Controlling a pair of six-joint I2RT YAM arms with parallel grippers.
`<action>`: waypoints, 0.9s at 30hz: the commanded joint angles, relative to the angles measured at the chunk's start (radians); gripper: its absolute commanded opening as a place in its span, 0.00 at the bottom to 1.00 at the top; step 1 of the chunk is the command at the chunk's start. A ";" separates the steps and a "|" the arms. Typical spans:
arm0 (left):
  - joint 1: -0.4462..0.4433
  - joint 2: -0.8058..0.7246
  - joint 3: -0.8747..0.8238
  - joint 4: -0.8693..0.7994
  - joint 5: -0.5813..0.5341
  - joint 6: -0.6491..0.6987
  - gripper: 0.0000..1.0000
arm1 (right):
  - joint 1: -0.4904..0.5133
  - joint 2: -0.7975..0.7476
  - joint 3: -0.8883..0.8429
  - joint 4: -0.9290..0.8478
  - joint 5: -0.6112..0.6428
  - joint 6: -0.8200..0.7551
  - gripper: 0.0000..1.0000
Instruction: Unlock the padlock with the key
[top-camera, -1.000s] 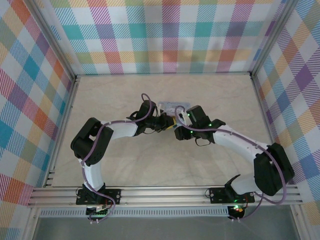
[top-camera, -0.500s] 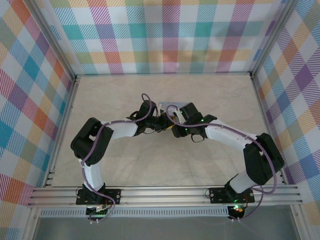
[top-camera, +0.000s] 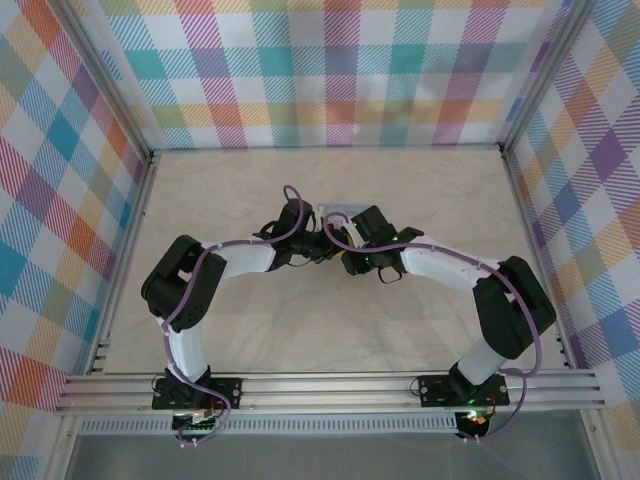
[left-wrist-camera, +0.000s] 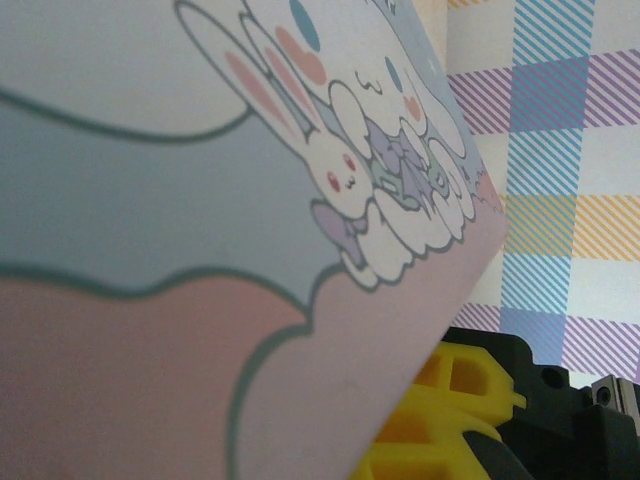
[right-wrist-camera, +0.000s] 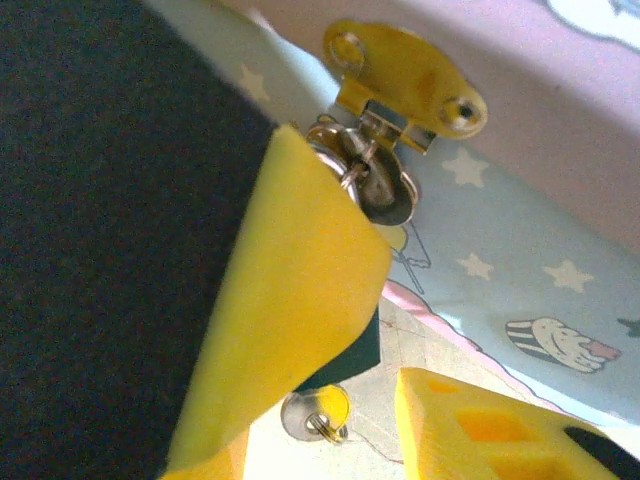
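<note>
The pale-blue tin (top-camera: 341, 211) sits mid-table, and both grippers meet at its front. In the right wrist view the tiny silvery padlock (right-wrist-camera: 378, 186) hangs from the tin's yellow clasp (right-wrist-camera: 403, 84). My right gripper (right-wrist-camera: 386, 338) is open just below it, its left finger (right-wrist-camera: 290, 300) reaching up to the padlock. A small round-headed key (right-wrist-camera: 314, 412) with a ring shows low down at that finger's pad, not pinched. My left gripper (top-camera: 322, 243) is shut at the tin's near-left corner. The tin's cartoon lid (left-wrist-camera: 200, 200) lies against its yellow finger (left-wrist-camera: 450, 410).
The tin stands on a pale tabletop (top-camera: 250, 320) walled by checked panels (top-camera: 330, 70). The two forearms arch in from left and right toward the tin. An aluminium rail (top-camera: 330, 390) runs along the near edge.
The right arm has swung left, closer against the tin's front, and its jaws have narrowed. The left arm has not moved.
</note>
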 joint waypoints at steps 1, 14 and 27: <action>-0.007 -0.042 0.031 0.016 0.035 0.000 0.05 | 0.007 0.015 0.040 0.010 0.015 -0.017 0.41; -0.005 -0.045 0.026 0.022 0.032 -0.001 0.05 | 0.009 0.022 0.036 0.006 -0.003 -0.039 0.00; -0.005 -0.045 -0.019 0.002 -0.015 0.008 0.17 | 0.008 0.010 -0.040 0.056 -0.031 -0.026 0.00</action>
